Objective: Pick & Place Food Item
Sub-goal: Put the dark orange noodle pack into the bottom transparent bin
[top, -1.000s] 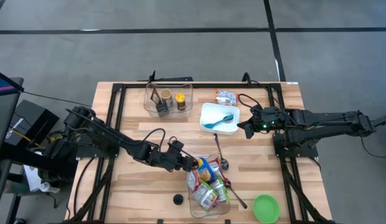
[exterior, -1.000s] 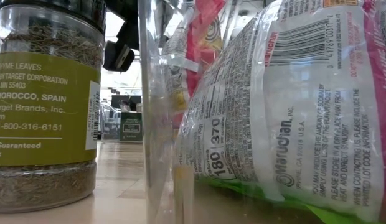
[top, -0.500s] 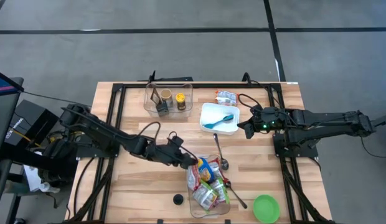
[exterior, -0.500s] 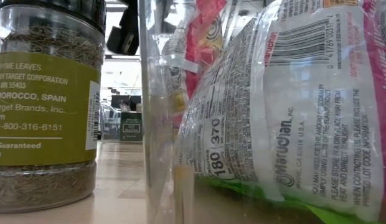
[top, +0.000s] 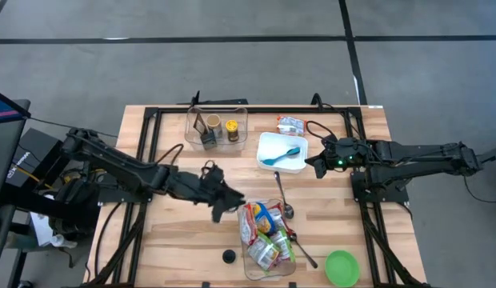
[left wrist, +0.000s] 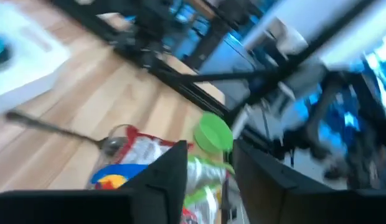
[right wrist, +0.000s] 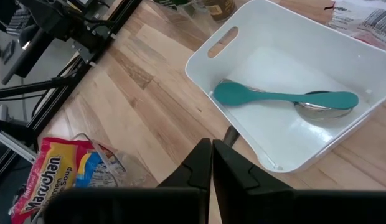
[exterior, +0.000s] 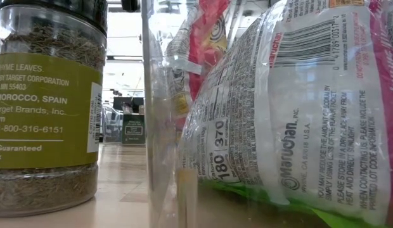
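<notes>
The food items are soft noodle packets (top: 264, 226), piled in a clear bin (top: 268, 272) at the near side of the table (top: 172, 240). I judge such a packet is light and crinkly, with a slippery film and brittle noodles inside, so it is better to pinch it at an edge or a corner that stands up and not to press hard on the middle.

The left gripper (top: 229, 203) is just beside the far-left corner of the bin, above the wood, and its arm reaches high across the table from the left side. In the left wrist view its fingers (left wrist: 162, 180) stand a little apart with nothing between them; it holds no packet.

The right gripper (top: 314, 164) waits beyond the bin, just beside the white tray (top: 300, 164) that holds a teal spoon (top: 282, 154). Its fingers are closed together and empty.
</notes>
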Available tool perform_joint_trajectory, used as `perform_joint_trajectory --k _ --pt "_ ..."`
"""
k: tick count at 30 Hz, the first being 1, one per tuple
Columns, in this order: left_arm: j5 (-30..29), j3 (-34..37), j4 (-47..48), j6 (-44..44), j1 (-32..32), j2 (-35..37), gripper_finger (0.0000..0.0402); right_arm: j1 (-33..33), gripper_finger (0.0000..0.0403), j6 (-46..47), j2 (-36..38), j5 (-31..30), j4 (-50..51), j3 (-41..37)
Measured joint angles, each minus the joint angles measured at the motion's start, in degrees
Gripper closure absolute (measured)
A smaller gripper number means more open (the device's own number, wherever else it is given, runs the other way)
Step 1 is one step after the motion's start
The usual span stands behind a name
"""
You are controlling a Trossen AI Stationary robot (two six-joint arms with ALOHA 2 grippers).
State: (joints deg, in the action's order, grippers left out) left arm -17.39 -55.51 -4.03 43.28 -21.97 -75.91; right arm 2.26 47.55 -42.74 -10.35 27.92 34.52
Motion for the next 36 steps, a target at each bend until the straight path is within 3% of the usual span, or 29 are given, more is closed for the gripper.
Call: perform_joint_trajectory --k 4,9,16,23,36 --pt "0.4 0.0 0.0 -8.2 -3.8 -0.3 0.0329 0.0 0.0395 0.0 0.0 0.0 0.5 0.0" --pt "0.4 0.0 0.2 -11.4 -6.8 -2.9 0.0393 0.0 0.0395 0.0 0.0 0.0 0.6 0.0" --pt "0.6 0.0 0.0 -11.4 -7.9 -7.4 0.0399 0.0 0.0395 0.0 0.0 0.0 0.6 0.0" --pt "5.7 0.0 0.0 -11.3 -8.0 -11.4 0.0401 0.0 0.0395 0.0 0.0 -0.1 0.6 0.0" --pt "6.4 0.0 0.2 -7.9 -7.0 -17.8 0.0401 0.0 0.0395 0.0 0.0 -0.2 0.6 0.0"
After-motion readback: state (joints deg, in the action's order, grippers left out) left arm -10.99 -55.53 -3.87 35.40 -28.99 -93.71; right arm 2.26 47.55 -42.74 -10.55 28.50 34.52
